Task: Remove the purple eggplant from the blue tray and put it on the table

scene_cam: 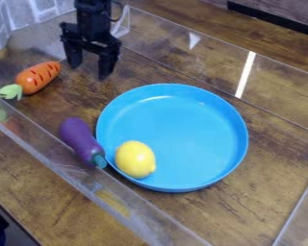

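The purple eggplant [80,140] lies on the table [169,67] just outside the left rim of the blue tray [195,120], its teal stem end pointing toward the lemon. My gripper [89,65] hangs at the upper left, pointing down, open and empty, its two black fingers [74,56] spread apart. It stands well above and behind the eggplant, between the carrot and the tray's far rim.
A yellow lemon [135,159] rests inside the tray at its lower left edge. An orange carrot [35,77] with green leaves lies on the table left of the gripper. A clear plastic strip [41,144] runs along the table's left front edge.
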`<state>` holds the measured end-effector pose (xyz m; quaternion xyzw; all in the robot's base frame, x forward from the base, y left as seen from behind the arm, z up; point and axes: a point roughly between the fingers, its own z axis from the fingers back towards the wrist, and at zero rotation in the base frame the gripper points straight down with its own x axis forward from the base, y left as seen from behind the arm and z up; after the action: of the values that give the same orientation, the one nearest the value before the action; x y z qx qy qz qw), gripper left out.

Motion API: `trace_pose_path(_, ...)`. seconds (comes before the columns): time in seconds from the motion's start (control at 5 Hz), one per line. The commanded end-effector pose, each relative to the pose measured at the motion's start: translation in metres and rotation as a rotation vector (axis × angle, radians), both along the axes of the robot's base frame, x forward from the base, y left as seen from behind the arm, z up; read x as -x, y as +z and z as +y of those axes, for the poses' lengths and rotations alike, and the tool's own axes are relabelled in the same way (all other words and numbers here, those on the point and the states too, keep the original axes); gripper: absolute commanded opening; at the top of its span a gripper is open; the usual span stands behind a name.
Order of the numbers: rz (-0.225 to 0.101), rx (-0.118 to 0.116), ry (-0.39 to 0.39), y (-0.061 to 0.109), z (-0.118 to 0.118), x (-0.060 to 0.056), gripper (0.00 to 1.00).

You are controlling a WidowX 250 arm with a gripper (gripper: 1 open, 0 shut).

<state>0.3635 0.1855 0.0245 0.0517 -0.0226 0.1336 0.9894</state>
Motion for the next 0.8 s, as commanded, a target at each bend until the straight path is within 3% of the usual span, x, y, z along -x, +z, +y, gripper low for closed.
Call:
trace_pose_path(0.0,-0.052,-0.027,0.036,0.029,0.003,-0.009,1.00)
trace_pose_path(0.2,-0.047,-0.021,0.093,0.038,0.006,-0.006,1.00)
trace_pose_path(0.6,-0.042,-0.012,0.235,0.024,0.011,-0.006,1.00)
